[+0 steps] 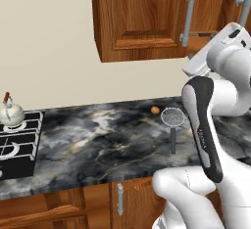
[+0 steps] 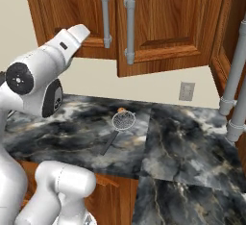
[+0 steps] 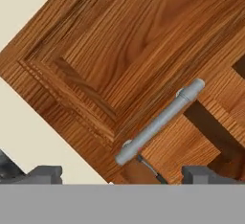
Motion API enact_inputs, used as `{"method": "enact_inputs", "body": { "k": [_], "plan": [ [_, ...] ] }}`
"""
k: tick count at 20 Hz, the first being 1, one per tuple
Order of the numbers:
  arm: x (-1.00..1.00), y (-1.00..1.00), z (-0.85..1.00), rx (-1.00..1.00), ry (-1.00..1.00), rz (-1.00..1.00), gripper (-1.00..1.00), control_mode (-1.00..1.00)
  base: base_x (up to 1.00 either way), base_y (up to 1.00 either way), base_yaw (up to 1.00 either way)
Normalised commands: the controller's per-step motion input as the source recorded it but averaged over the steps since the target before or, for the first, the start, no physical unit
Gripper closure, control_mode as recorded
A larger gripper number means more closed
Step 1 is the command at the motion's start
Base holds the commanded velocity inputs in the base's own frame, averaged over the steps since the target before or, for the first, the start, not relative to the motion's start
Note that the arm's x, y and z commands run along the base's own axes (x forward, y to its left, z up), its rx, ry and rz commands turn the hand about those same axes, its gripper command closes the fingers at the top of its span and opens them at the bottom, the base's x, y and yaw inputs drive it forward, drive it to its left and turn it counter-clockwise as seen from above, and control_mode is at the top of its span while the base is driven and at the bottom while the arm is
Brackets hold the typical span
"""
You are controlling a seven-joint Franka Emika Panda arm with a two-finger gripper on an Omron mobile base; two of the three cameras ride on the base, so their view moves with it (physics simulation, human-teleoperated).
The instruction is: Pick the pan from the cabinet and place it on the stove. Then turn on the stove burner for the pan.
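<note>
Dark marbled surface [image 1: 112,140] runs under cabinet [image 1: 142,17], left door shut, right one open. Stove [image 1: 19,142] at far left, white kettle [image 1: 11,113] on it; mesh strainer [image 1: 172,118] mid-surface. Gripper [image 3: 122,174] wide open, holding nothing, facing door's bar handle [image 3: 160,121]. Thin dark rod visible in door gap, probably pan handle; pan itself hidden inside. Judgement: move jaws past bar to opening, close on dark rod.
</note>
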Motion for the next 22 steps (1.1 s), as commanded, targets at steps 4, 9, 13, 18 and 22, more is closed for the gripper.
{"method": "enact_inputs", "body": {
  "k": [4,9,13,18,22],
  "plan": [
    [0.59,0.08,-0.13,-0.17,0.2,-0.38,-1.0,-1.0,0.0,0.0,0.0],
    [0.69,0.0,-0.07,-0.14,0.24,-0.35,-1.0,-1.0,0.0,0.0,0.0],
    [0.71,-0.13,-0.03,-0.11,0.24,-0.31,-1.0,-1.0,0.0,0.0,0.0],
    [0.65,-0.34,-0.04,-0.07,0.22,-0.23,-1.0,-1.0,0.0,0.0,0.0],
    [0.49,-0.5,-0.01,-0.04,0.18,-0.2,-1.0,-1.0,0.0,0.0,0.0]
  ]
}}
